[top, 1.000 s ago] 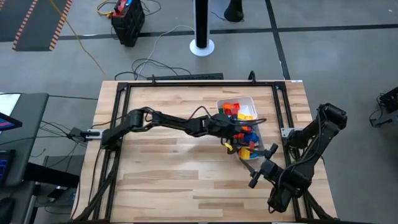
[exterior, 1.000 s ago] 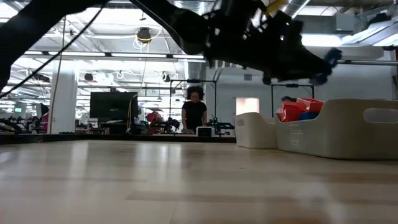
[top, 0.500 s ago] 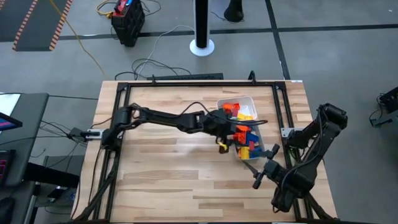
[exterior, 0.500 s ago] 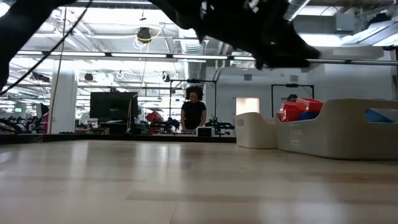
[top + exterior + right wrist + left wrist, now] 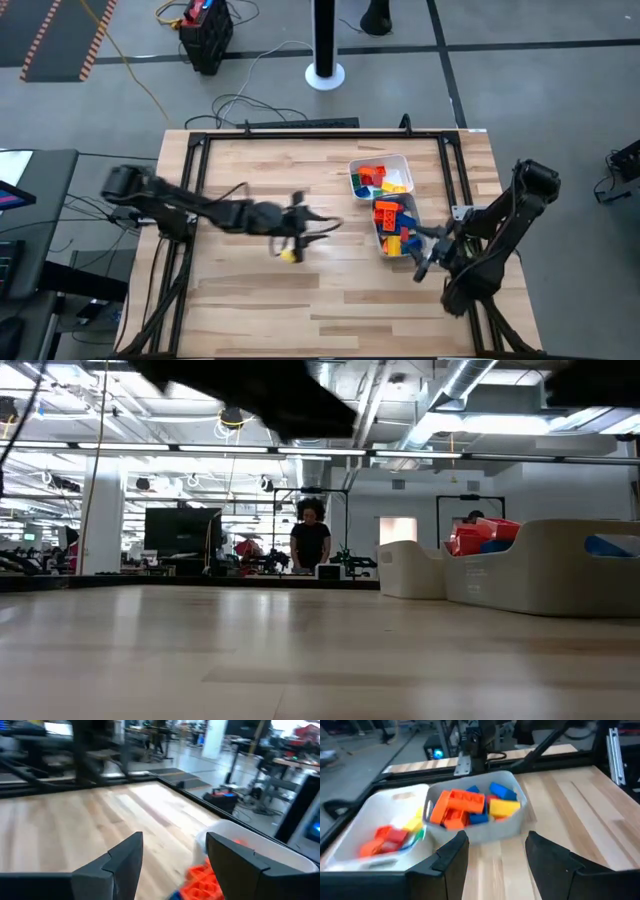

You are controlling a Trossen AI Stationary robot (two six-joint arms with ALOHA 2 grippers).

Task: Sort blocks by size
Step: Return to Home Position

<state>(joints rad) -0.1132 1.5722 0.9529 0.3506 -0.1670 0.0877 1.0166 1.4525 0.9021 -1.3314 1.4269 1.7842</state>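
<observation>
The blocks lie in two tubs at the table's right. A white tub [image 5: 381, 176] holds red, orange, yellow and blue blocks [image 5: 374, 176]. A clear tub [image 5: 400, 226] nearer the front holds orange, blue, yellow and red blocks [image 5: 470, 807]. My left gripper [image 5: 310, 236] is open and empty over the table's middle, pointing toward the tubs, well to their left; it also shows in the left wrist view [image 5: 495, 855]. My right gripper [image 5: 422, 264] is open and empty just off the clear tub's near right corner; it also shows in the right wrist view [image 5: 172, 860].
A black frame [image 5: 300, 131] runs around the table's edges. Bare wood [image 5: 250, 300] lies left of and in front of the tubs. In the low view the tubs [image 5: 545, 565] stand at the right, and a person [image 5: 312, 545] stands far off in the room.
My left gripper has drawn back from over the clear tub toward the table's left, to the table's middle. My right gripper has come down a little, still close by the clear tub.
</observation>
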